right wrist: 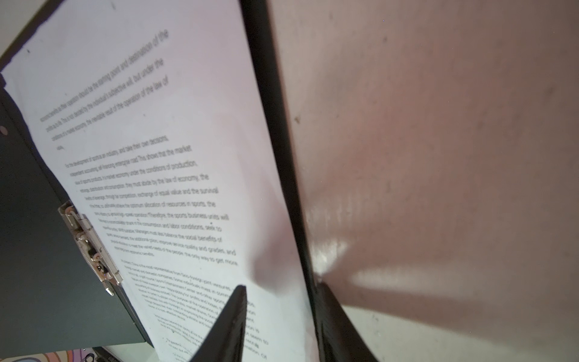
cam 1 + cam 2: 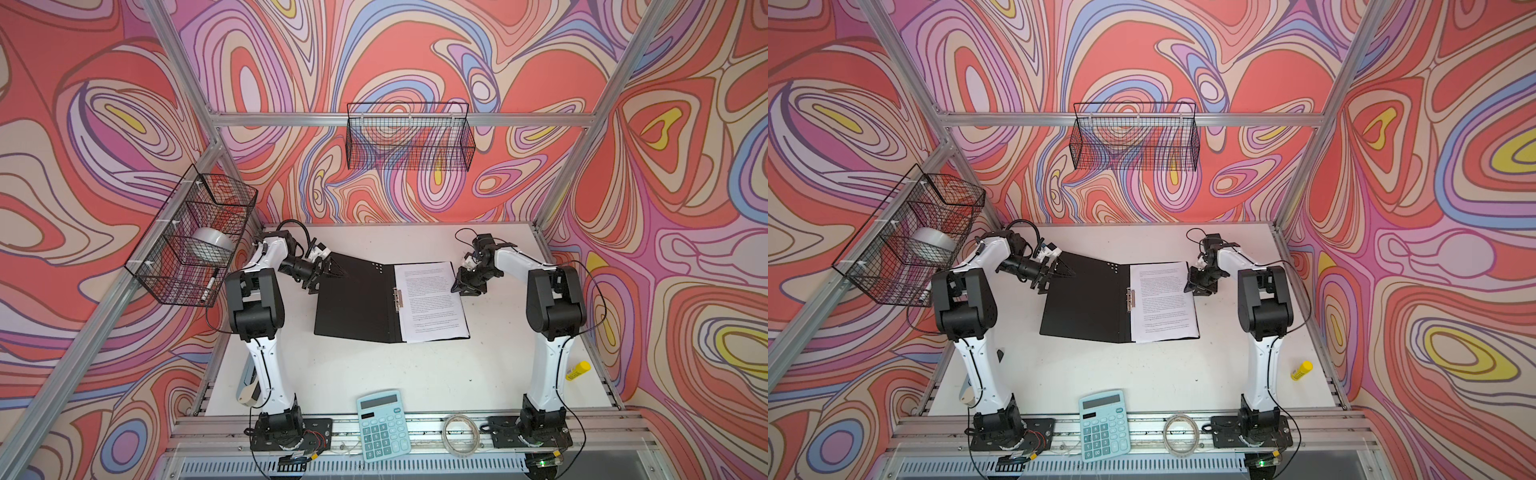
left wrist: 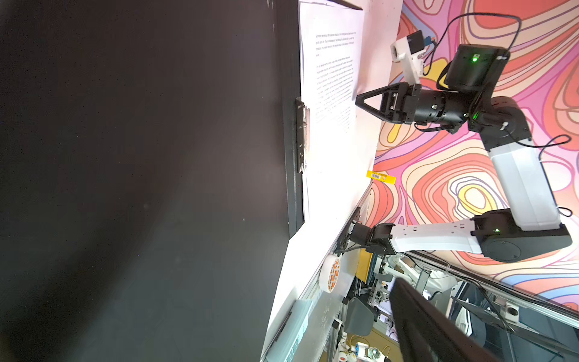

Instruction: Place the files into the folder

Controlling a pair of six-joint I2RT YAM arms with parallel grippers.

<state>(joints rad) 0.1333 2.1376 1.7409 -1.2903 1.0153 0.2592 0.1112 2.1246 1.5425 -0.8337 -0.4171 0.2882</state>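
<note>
The folder (image 2: 353,303) is laid open on the white table (image 2: 374,374), toward its far edge, matte black inside, with its metal spine clip (image 2: 398,297) showing. The files (image 2: 432,303), smooth printed sheets, are spread flat on its right half. The left end effector (image 2: 332,272) is held wide at the left cover's far corner. The right end effector (image 2: 457,287) is kept narrowly parted, astride the sheets' right edge.
</note>
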